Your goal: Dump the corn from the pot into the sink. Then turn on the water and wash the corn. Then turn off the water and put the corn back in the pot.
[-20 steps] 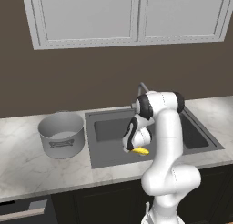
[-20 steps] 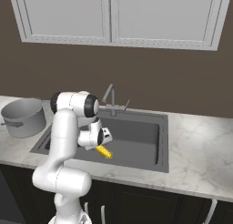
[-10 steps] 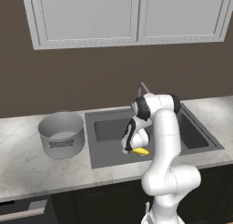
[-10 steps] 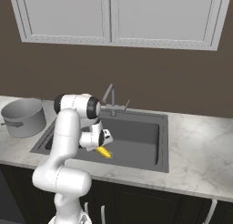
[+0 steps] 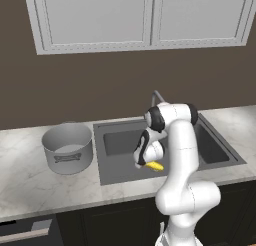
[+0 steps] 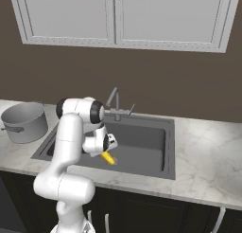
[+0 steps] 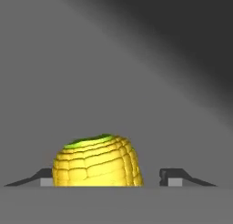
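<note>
The tool is reaching down into the sink, and the corn is sitting between its fingertips. From the hand camera one tip is touching the cob while the other is standing a little apart from it, so I cannot tell whether the grip is closing on it. The pot is standing upright on the marble counter, just left of the sink. A metal handle is showing on the pot's side.
</note>
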Available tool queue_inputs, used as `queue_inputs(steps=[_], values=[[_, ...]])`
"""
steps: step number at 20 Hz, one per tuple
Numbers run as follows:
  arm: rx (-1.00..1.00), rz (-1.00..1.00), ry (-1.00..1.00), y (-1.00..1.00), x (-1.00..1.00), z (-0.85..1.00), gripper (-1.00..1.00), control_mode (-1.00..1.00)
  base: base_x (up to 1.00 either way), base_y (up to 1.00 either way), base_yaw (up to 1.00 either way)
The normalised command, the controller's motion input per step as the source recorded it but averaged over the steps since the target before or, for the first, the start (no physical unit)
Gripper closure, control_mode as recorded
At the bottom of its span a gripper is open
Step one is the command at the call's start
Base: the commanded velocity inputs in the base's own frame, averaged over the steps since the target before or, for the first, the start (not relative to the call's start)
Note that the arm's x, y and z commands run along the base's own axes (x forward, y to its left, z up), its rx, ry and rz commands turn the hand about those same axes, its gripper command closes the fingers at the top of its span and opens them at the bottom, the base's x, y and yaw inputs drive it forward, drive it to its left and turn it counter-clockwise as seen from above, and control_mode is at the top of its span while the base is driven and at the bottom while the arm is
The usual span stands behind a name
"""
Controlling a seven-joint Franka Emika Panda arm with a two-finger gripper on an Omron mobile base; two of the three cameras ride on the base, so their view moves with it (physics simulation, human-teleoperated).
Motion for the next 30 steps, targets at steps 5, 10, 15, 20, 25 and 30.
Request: queue_inputs(steps=[5, 10, 15, 20, 25, 30], values=[[-0.05, 0.06, 0.0, 0.0, 0.0, 0.01, 1.0, -1.0, 0.0, 0.0, 0.0], [-0.03, 0.12, -0.04, 0.0, -0.03, 0.39, 1.0, -1.0, 0.0, 0.0, 0.0], [0.0, 0.14, -0.1, 0.02, -0.01, 0.62, 1.0, -1.0, 0.0, 0.0, 0.0], [0.0, 0.07, -0.08, 0.0, -0.15, 0.56, 1.0, -1.0, 0.0, 0.0, 0.0], [0.01, 0.0, -0.03, 0.0, -0.34, 0.46, 1.0, -1.0, 0.0, 0.0, 0.0], [0.03, 0.0, 0.0, 0.04, -0.07, 0.62, 1.0, -1.0, 0.0, 0.0, 0.0]])
